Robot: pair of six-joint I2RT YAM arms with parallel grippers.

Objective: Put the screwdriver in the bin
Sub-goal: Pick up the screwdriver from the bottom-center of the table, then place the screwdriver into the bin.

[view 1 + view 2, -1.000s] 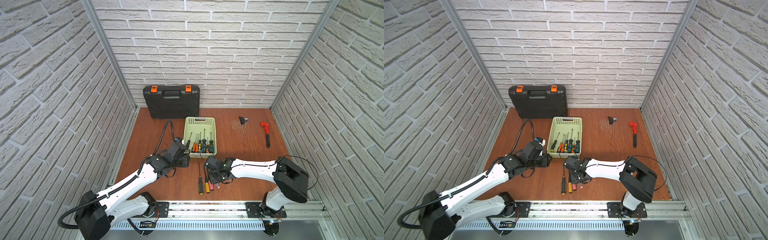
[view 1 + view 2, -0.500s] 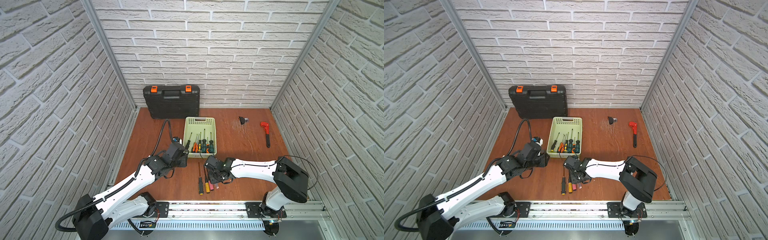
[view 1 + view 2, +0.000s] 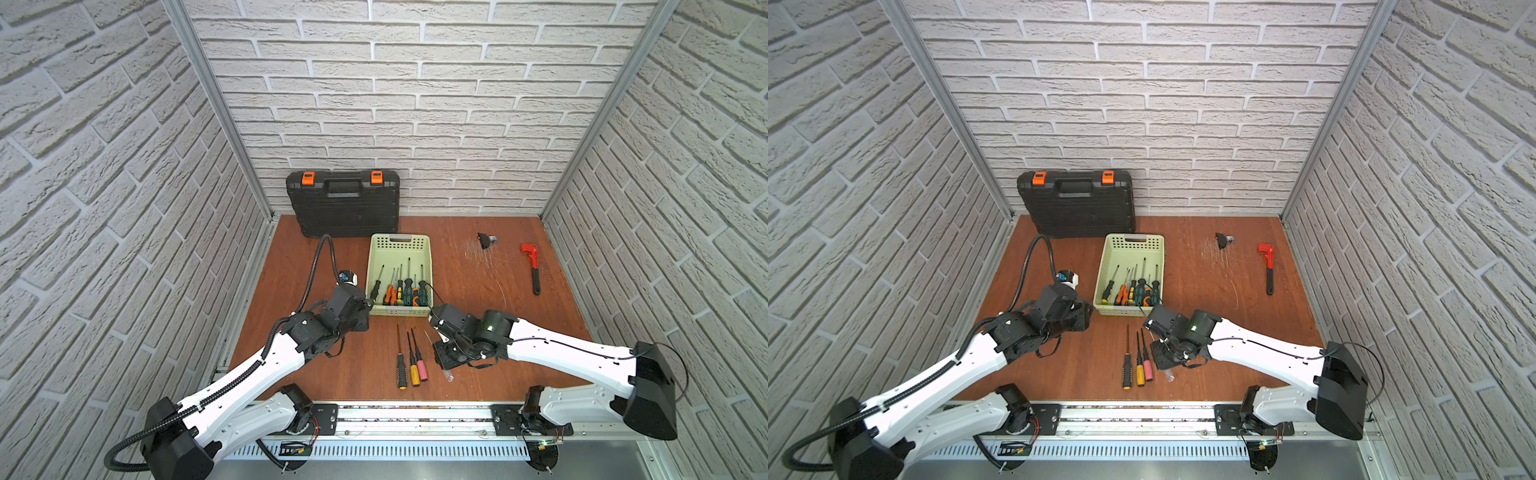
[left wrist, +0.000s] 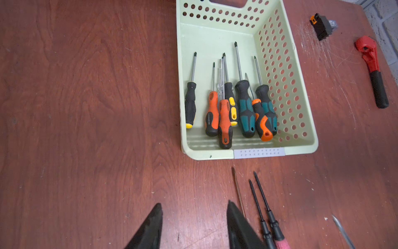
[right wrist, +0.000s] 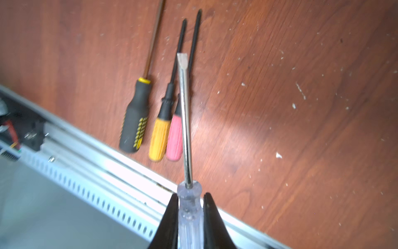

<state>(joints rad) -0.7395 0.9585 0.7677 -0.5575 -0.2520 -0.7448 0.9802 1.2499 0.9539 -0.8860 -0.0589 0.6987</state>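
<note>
The bin (image 3: 399,238) is a pale green perforated basket in mid-table, also in the left wrist view (image 4: 301,86), with several screwdrivers (image 4: 226,112) inside. My right gripper (image 5: 190,195) is shut on the clear handle of a flat-blade screwdriver (image 5: 185,112), held just above the table in front of the bin (image 3: 1133,239). In a top view the right gripper (image 3: 444,357) covers most of that screwdriver (image 3: 428,336). My left gripper (image 4: 193,205) is open and empty, low over bare wood by the bin's near left corner (image 3: 361,316).
Three screwdrivers lie side by side near the front edge: black-yellow (image 3: 401,365), yellow (image 3: 414,370), pink (image 3: 422,369). A black toolcase (image 3: 343,203) leans on the back wall. A red pipe wrench (image 3: 532,266) and a small black part (image 3: 484,240) lie at the back right.
The left arm has shifted slightly, its gripper still open beside the bin. The right arm has risen with the clear screwdriver.
</note>
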